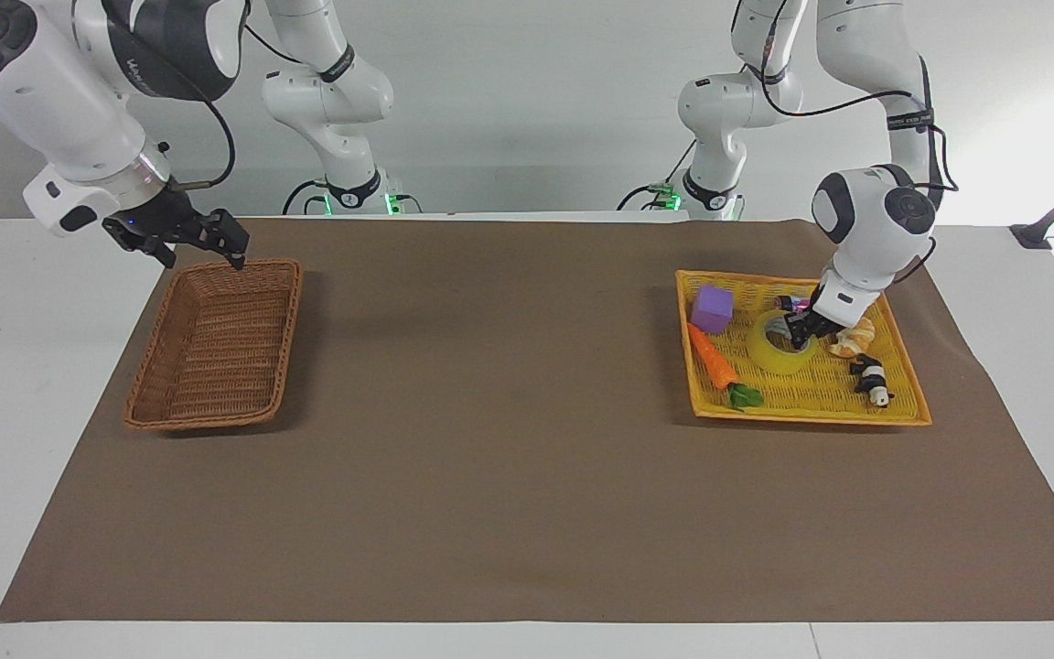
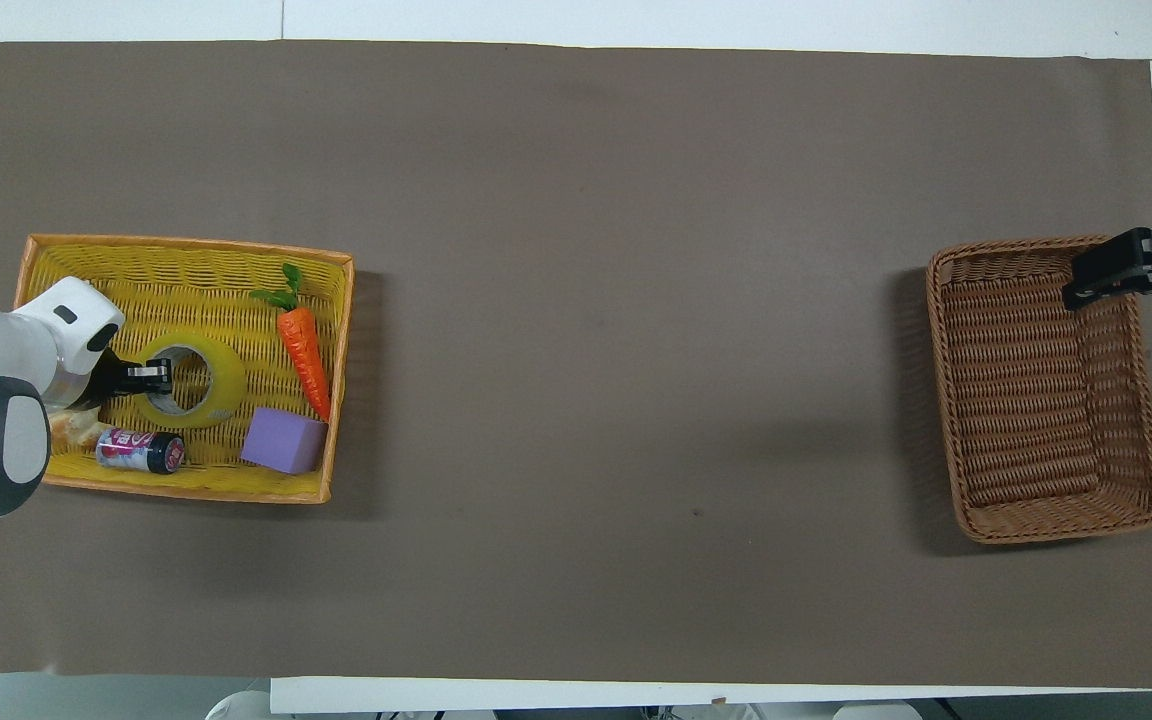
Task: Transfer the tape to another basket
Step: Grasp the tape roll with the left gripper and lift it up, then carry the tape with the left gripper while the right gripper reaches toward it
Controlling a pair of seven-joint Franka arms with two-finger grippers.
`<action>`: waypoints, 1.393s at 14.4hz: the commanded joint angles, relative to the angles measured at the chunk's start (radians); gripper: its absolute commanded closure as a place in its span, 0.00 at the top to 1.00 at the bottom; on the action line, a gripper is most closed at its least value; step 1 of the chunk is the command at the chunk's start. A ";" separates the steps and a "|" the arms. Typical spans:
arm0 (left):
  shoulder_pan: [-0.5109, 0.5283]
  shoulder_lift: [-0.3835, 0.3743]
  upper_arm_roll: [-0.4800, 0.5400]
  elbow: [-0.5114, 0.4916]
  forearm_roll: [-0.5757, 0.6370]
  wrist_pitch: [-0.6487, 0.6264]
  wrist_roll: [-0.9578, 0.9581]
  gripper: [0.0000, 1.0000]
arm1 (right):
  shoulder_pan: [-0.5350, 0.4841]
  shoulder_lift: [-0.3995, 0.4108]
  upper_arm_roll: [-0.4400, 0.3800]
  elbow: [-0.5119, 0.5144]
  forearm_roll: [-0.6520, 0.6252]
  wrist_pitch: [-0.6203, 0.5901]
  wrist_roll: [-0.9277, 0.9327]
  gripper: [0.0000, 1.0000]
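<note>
The tape (image 1: 769, 353) (image 2: 220, 386), a yellow roll, lies in the shallow yellow tray (image 1: 801, 416) (image 2: 186, 243) at the left arm's end of the table. My left gripper (image 1: 800, 337) (image 2: 151, 375) reaches down into that tray and is shut on the roll's wall, one finger inside the core. The brown wicker basket (image 1: 216, 339) (image 2: 1036, 390) stands at the right arm's end with nothing in it. My right gripper (image 1: 202, 252) (image 2: 1131, 285) hangs open over the basket's end farthest from the robots, holding nothing.
Around the tape the tray holds an orange carrot (image 1: 715, 364) (image 2: 304, 350), a purple block (image 1: 712, 308) (image 2: 283, 440), a drink can (image 2: 139, 450), a bread-like piece (image 1: 852, 340) and a black-and-white toy (image 1: 872, 378). A brown mat (image 1: 509, 412) spans the table between the two baskets.
</note>
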 commanded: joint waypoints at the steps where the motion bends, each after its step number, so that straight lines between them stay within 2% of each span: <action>1: -0.010 0.078 0.005 0.289 -0.006 -0.270 -0.023 0.00 | 0.001 -0.025 0.000 -0.031 -0.008 0.022 -0.002 1.00; 2: -0.013 0.103 -0.001 0.386 -0.010 -0.367 -0.027 0.00 | 0.001 -0.025 0.000 -0.033 -0.008 0.022 -0.002 1.00; 4: -0.077 0.103 0.002 0.456 -0.059 -0.432 -0.123 0.01 | 0.001 -0.025 0.000 -0.033 -0.008 0.022 -0.002 1.00; 6: -0.114 0.100 -0.004 0.481 -0.099 -0.427 -0.229 0.01 | 0.001 -0.025 0.000 -0.033 -0.008 0.022 -0.002 1.00; 11: -0.355 0.102 -0.003 0.490 -0.127 -0.362 -0.564 0.01 | 0.001 -0.025 0.000 -0.033 -0.008 0.022 -0.002 1.00; 14: -0.425 0.095 -0.004 0.473 -0.153 -0.316 -0.599 0.02 | 0.003 -0.025 0.002 -0.033 0.005 0.016 -0.006 1.00; 16: -0.476 0.091 -0.004 0.467 -0.170 -0.323 -0.619 0.02 | -0.003 -0.031 0.002 -0.037 0.142 0.021 -0.017 1.00; 20: -0.597 0.089 -0.004 0.482 -0.173 -0.303 -0.747 0.05 | 0.005 -0.040 0.002 -0.115 0.458 0.155 -0.060 1.00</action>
